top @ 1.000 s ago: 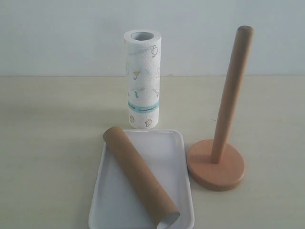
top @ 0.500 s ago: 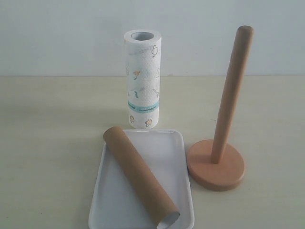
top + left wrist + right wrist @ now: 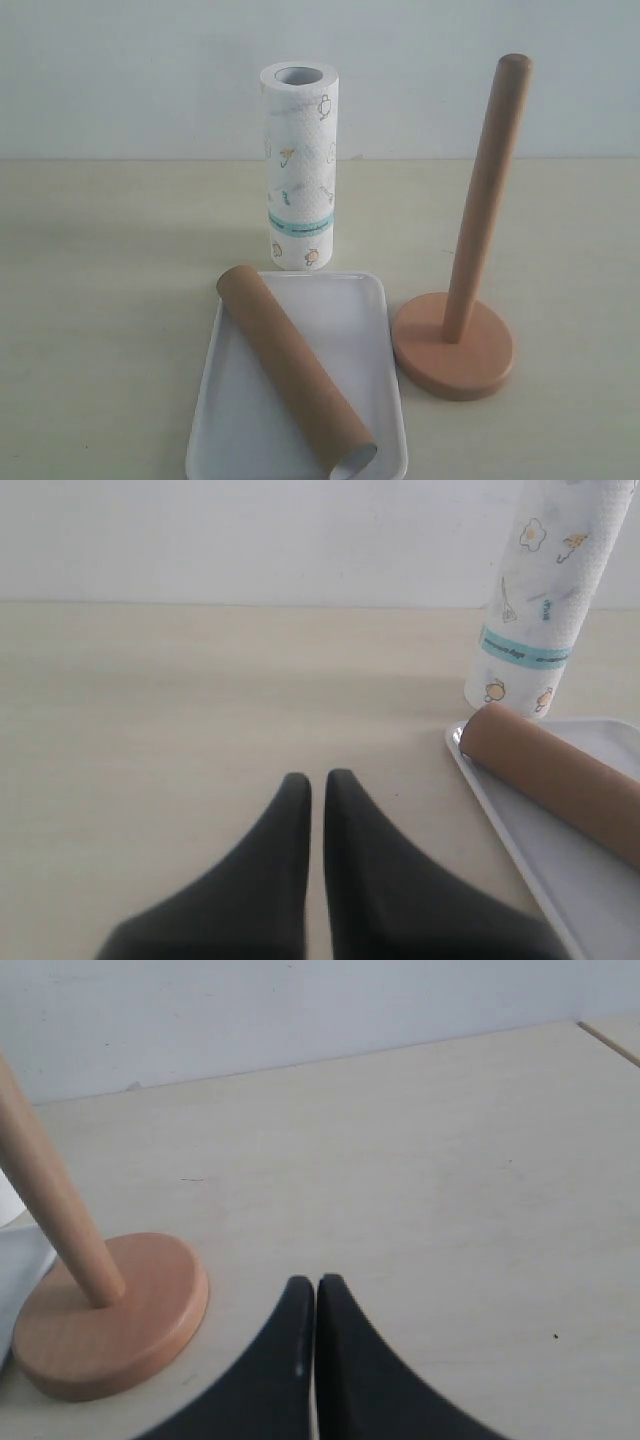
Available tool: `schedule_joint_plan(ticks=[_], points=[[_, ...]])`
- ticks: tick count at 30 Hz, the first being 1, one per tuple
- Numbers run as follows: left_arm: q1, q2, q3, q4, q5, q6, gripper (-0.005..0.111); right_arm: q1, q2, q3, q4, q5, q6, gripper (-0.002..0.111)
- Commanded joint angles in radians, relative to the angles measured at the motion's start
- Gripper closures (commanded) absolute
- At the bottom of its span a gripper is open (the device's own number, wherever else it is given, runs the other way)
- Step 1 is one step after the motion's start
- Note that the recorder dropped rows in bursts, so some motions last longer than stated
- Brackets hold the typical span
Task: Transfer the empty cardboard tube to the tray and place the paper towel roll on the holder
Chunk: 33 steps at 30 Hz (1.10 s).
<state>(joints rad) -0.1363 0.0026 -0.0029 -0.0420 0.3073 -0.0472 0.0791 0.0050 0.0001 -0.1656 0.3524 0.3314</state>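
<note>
The brown cardboard tube (image 3: 295, 372) lies diagonally in the white tray (image 3: 370, 330), one end at the tray's far left corner. Behind the tray the paper towel roll (image 3: 300, 165) stands upright on the table. The wooden holder (image 3: 455, 345) stands to the right of the tray with its post bare. Neither gripper shows in the exterior view. In the left wrist view my left gripper (image 3: 317, 780) is shut and empty over bare table, apart from the tube (image 3: 560, 780), the tray (image 3: 500, 830) and the roll (image 3: 540, 610). My right gripper (image 3: 316, 1283) is shut and empty beside the holder (image 3: 110, 1320).
The light wooden table (image 3: 100, 300) meets a pale wall at the back. A table edge or seam (image 3: 608, 1040) shows at one corner of the right wrist view.
</note>
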Motion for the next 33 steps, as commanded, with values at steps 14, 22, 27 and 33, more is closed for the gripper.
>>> schedule_joint_plan(ticks=[14,22,27,33], points=[[0.004,-0.003,-0.147,0.0,0.002,-0.001,0.102,-0.008,-0.005,0.0,-0.002,-0.003,0.001,0.108],[0.004,-0.003,-0.383,-0.048,-0.192,-0.004,0.102,-0.008,-0.005,0.0,-0.002,-0.003,0.003,0.108],[0.004,-0.003,-0.383,-0.048,-0.445,-0.004,0.102,-0.008,-0.005,0.0,-0.002,-0.003,0.003,0.108],[0.004,0.13,-0.4,-0.056,-0.85,-0.004,0.102,-0.008,-0.005,0.0,-0.002,-0.003,0.003,0.108]])
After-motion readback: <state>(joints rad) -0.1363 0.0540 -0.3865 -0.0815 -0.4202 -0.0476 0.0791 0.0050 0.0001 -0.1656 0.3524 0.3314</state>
